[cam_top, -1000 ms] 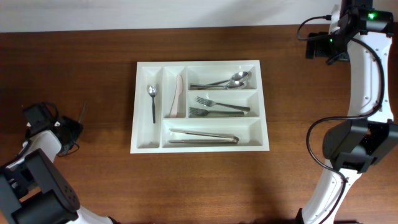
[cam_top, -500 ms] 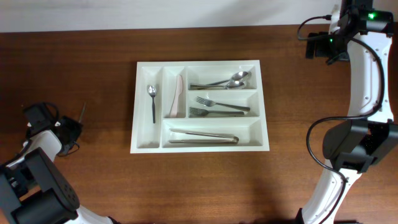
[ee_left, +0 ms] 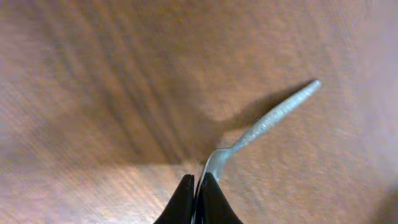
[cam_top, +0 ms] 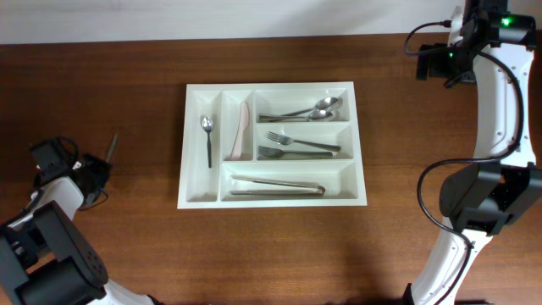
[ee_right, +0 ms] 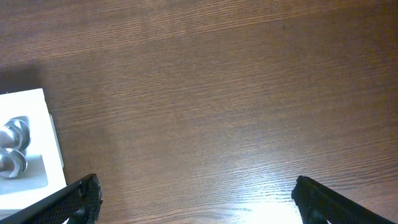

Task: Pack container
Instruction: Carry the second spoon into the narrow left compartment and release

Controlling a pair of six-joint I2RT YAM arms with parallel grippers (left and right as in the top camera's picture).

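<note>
Brown wooden counter (ee_right: 217, 93) was seen across most of the view. A corner of the white tray (ee_right: 53, 143) was shown at the left edge, with two spoon bowls (ee_right: 12, 134) lying in it, one above the other. The right hand (ee_right: 199, 202) was shown by its two black fingers (ee_right: 78, 196) at the lower corners, spread wide apart over bare counter.

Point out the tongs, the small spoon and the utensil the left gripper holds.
tongs (cam_top: 315, 188): overhead view, right end.
small spoon (cam_top: 209, 148): overhead view, handle.
utensil (ee_left: 273, 117): left wrist view, middle of handle.
</note>
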